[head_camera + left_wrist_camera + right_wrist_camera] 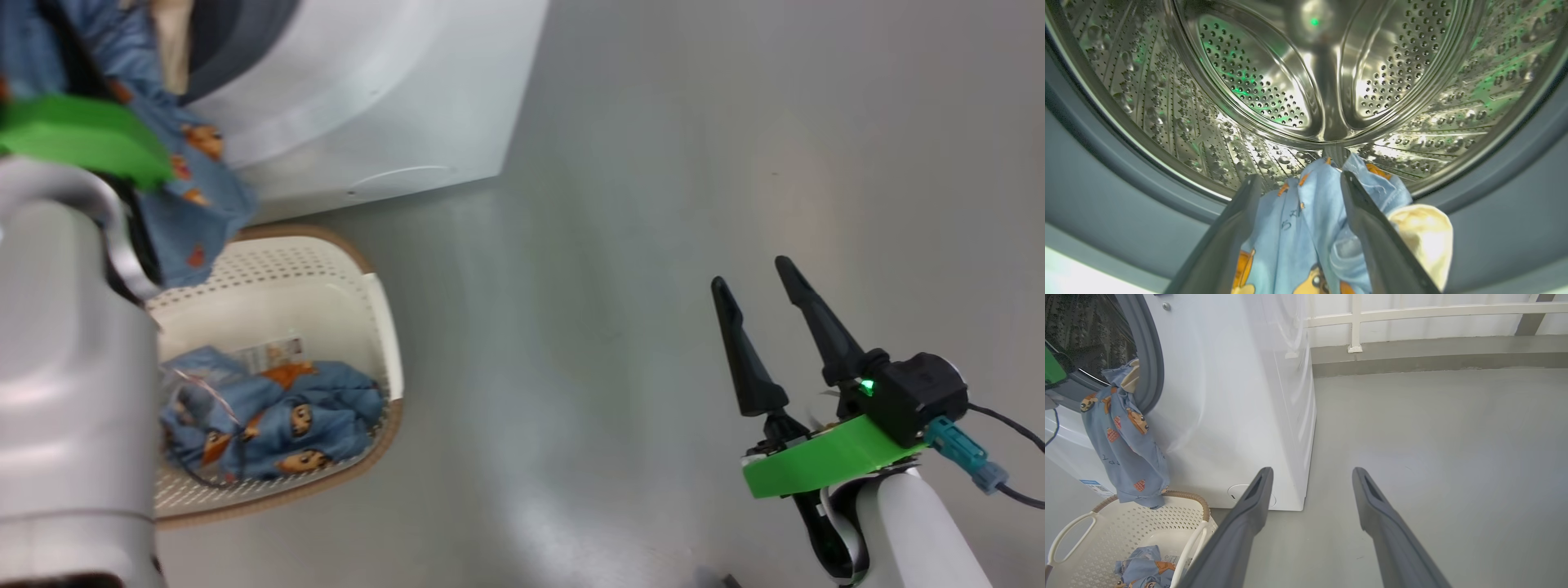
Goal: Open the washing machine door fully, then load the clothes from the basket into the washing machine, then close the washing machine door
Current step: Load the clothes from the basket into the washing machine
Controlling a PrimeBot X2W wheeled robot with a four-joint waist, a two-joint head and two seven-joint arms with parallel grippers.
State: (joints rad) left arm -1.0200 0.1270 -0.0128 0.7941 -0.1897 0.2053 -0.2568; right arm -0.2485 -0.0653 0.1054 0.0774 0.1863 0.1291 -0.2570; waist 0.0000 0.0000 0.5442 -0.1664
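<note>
The washing machine (1229, 396) stands with its steel drum (1249, 73) exposed; its door is out of view. My left gripper (1300, 176) is at the mouth of the drum, open, with a light blue garment (1314, 220) lying loosely between its spread fingers. That garment (1122, 445) drapes over the grey gasket (1094, 183) and hangs down the machine's front above the basket (1126, 526). More clothes (277, 425) lie bunched in the basket (384, 327). My right gripper (751, 273) hovers open over bare floor, far to the right, holding nothing.
Grey floor (1433, 437) stretches to the right of the machine up to a low kerb with a white railing (1355, 322). A round service cap (1237, 492) sits low on the machine front. My pale left forearm (65, 367) covers the basket's left side.
</note>
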